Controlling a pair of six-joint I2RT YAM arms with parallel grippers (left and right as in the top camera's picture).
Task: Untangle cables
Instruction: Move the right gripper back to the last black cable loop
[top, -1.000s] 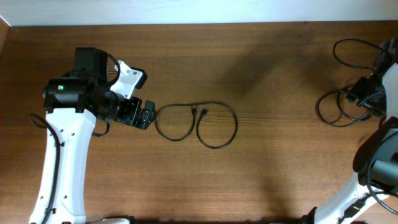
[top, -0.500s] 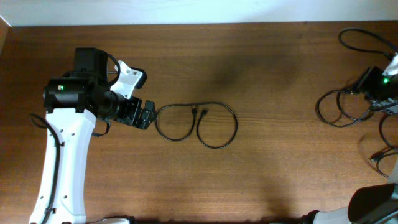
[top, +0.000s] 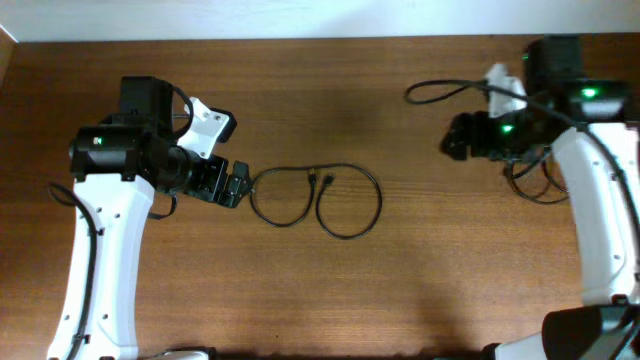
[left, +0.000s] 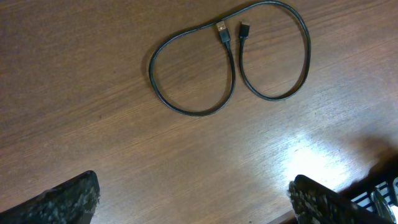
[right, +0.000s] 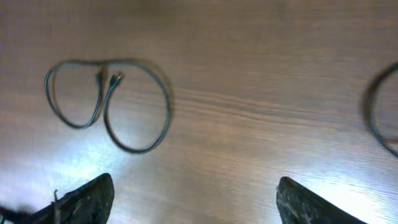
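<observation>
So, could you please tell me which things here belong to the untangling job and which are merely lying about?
Job:
- double-looped thin cord, mid-table
- second thin cord, partly hidden under the right arm

Not the job:
- thick arm cable, attached to the right arm
- wooden table

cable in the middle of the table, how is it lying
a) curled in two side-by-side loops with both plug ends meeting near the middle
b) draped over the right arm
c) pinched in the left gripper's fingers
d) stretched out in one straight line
a: the cable rests flat on the table as two side-by-side loops, its two plug ends close together between them, and the left gripper sits open beside it without holding it.
</observation>
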